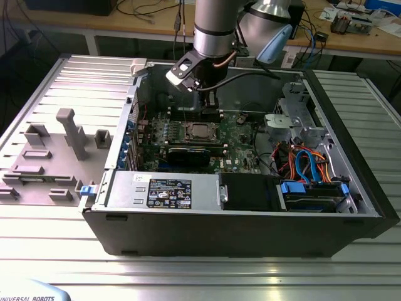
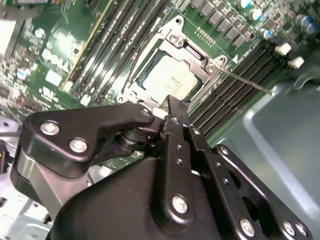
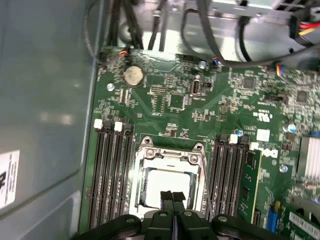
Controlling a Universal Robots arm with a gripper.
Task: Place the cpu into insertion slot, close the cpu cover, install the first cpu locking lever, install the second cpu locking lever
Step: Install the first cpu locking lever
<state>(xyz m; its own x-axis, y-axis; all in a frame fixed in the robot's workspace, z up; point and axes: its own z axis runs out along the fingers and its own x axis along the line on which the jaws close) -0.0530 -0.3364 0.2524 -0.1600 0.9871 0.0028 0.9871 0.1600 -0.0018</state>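
Pinched shut and empty, the hand (image 3: 172, 196) hovers just above the closed cpu cover (image 3: 172, 156); the unlatched locking lever (image 2: 245, 81) beside it likely needs pressing down.

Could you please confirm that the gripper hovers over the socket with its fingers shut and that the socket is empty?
Not quite: it is not empty. The first wrist view shows the cpu lying in it, framed by the cover. The rest holds: the gripper hovers above it with its fingers shut.

Exterior view: high, oblique, far, over open computer case (image 1: 250, 238). Both wrist views: close, looking down, sharing cpu (image 2: 167, 80) (image 3: 162, 181).
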